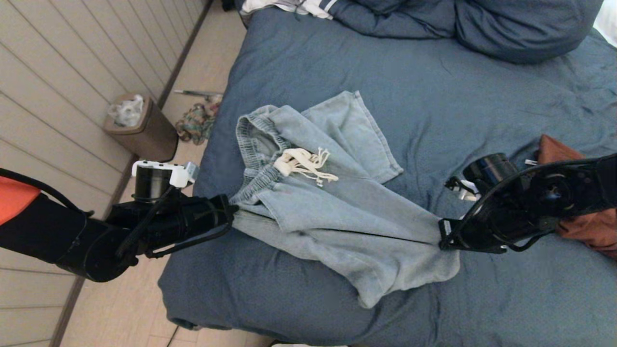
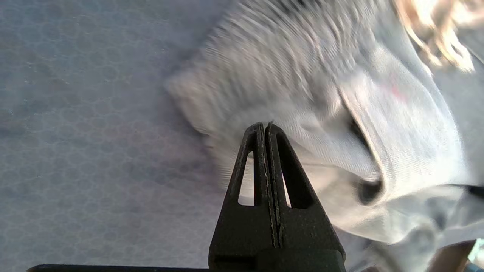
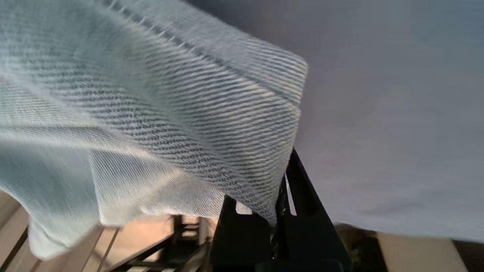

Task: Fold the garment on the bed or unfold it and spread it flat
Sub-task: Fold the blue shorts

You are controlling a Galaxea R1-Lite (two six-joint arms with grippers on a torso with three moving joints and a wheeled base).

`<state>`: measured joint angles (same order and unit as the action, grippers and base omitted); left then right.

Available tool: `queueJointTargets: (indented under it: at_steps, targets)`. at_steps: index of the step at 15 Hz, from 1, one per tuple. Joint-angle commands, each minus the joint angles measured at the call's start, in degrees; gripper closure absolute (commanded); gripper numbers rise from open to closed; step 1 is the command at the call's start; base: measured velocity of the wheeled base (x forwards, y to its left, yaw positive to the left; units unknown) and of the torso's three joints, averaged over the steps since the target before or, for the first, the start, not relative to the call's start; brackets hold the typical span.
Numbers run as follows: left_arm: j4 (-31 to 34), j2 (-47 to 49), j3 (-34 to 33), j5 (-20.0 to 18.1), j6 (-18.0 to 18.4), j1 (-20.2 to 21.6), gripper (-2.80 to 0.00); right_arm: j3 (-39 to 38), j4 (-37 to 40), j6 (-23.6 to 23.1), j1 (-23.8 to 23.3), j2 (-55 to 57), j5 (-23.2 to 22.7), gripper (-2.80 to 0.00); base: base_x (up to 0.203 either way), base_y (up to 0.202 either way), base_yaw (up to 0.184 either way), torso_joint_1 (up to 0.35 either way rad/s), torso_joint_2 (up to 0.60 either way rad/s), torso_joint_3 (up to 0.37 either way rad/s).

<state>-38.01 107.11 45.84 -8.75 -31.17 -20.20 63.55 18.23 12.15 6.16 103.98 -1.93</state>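
Light-blue denim shorts [image 1: 332, 212] lay rumpled near the middle of the bed [image 1: 482, 120], closer to its left edge, waistband and cream drawstring [image 1: 303, 164] toward the left. Left gripper [image 1: 230, 212] sat at the waistband-side edge of the shorts, fingers [image 2: 264, 151] pressed together — the left wrist view showed cloth right at the tips, but whether a fold was actually pinched, can't tell. Right gripper [image 1: 442, 235] was at the opposite end, its jaws clamped on the hem corner; the right wrist view showed the twill cloth caught between them and draped over.

Step in hand looked like stretching the shorts out between both arms. To do it well: lift both ends together, pull apart evenly until the fabric goes taut, then lay it down flat — no jerks, or the thin pinch may slip. Rust-coloured garment [image 1: 585, 221] lay just behind the right arm; keep clear of dragging it.
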Motion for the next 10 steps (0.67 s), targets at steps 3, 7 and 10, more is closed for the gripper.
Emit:
queueJointTargets:
  at_steps: [3, 7, 10]
  targets:
    - [-0.2, -0.6, -0.7, 0.0, -0.1, -0.7, 0.00, 2.9, 5.0, -5.2, -10.1, -1.3, 0.0, 0.00, 0.000, 0.000, 0.000, 0.000, 0.00, 0.000]
    - [-0.2, -0.8, -1.4, 0.0, -0.2, -1.9, 0.00, 11.1, 9.6, -8.8, -16.8, 1.6, -0.1, 0.00, 0.000, 0.000, 0.000, 0.000, 0.00, 0.000]
    - [-0.2, -1.0, -1.9, 0.0, -0.2, -2.2, 0.00, 16.4, 13.1, -10.6, -19.7, 6.8, -0.6, 0.00, 0.000, 0.000, 0.000, 0.000, 0.00, 0.000]
